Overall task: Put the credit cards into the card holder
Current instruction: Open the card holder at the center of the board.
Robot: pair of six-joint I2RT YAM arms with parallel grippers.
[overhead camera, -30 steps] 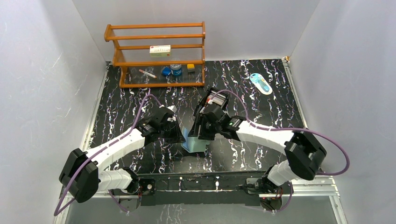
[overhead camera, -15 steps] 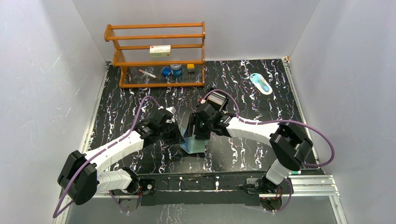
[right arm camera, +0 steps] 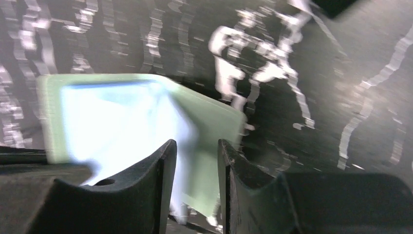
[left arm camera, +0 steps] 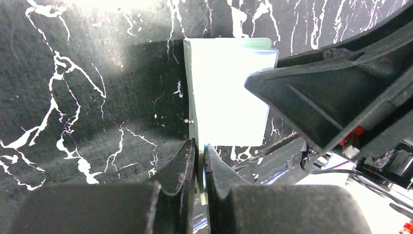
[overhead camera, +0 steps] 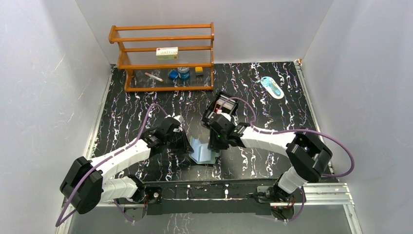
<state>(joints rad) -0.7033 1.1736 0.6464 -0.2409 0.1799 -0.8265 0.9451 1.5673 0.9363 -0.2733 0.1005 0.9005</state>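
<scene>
The card holder (overhead camera: 202, 151), a pale teal wallet, stands opened on the black marbled mat between both arms. My left gripper (overhead camera: 187, 146) is shut on its near-left edge; the left wrist view shows the jaws (left arm camera: 199, 146) pinching the thin edge of the card holder (left arm camera: 226, 92). My right gripper (overhead camera: 215, 144) hangs over the wallet's right flap. In the blurred right wrist view its jaws (right arm camera: 197, 146) stand apart astride the card holder (right arm camera: 126, 112). Pale and reddish credit cards (overhead camera: 225, 103) show inside a black box behind the right wrist.
The black box (overhead camera: 216, 108) sits just behind the right arm. A wooden rack (overhead camera: 165, 58) with small items stands at the back left. A blue-and-white object (overhead camera: 272, 87) lies at the back right. White walls enclose the mat.
The right gripper has come nearer and lower over the wallet's right flap, and its jaws have narrowed. The left gripper keeps its hold and has shifted slightly.
</scene>
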